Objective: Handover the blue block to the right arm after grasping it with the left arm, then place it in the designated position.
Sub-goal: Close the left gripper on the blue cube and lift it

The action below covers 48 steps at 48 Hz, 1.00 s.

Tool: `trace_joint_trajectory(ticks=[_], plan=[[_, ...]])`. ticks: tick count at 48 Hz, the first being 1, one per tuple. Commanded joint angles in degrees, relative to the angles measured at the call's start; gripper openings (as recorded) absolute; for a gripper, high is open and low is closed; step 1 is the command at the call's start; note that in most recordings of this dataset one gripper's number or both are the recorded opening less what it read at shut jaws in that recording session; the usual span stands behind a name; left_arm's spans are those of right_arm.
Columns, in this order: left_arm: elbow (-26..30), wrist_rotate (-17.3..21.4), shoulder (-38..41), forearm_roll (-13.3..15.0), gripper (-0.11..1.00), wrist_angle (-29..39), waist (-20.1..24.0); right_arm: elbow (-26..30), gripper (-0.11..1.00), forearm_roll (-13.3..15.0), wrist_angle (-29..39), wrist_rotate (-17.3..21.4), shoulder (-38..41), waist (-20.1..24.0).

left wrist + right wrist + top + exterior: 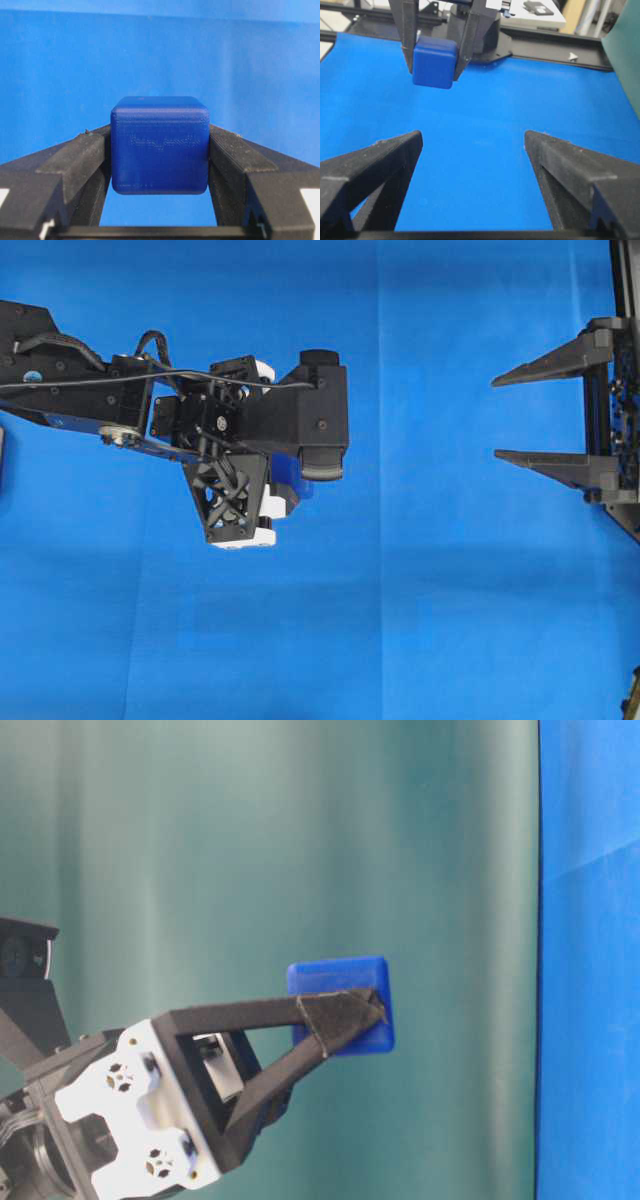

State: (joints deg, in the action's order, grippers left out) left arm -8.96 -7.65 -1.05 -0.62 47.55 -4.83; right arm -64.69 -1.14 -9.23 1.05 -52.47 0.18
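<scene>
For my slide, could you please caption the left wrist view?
Left tool clamping the blue block between both fingers, above blue cloth.

Blue cloth and a green backdrop

The bright blue cloth covers the counter edge to edge, with faint fold creases running across it. A teal-green curtain hangs behind in soft vertical folds, and its edge shows at the right of the right wrist view. A black frame rail borders the cloth's far side, with a white-topped stand beyond.
</scene>
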Motion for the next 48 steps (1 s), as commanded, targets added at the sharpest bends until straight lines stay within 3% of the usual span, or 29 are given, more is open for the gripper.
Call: trace_joint_trajectory(ticks=[1, 35, 48], plan=[[1.67, -0.09, -1.67, -0.18, 0.49, -0.26, -0.18, 1.58, 0.97, -0.18, -0.26, 0.09, 0.26, -0.09], [1.67, 0.44, -1.85, -0.18, 0.49, -1.67, -0.18, 1.67, 0.97, -0.18, -0.26, 0.09, 0.26, -0.09], [-1.41, 1.14, -3.96, -0.88, 0.49, -11.16, -0.70, 1.67, 0.97, -0.18, 0.09, 0.09, 0.18, -0.09]])
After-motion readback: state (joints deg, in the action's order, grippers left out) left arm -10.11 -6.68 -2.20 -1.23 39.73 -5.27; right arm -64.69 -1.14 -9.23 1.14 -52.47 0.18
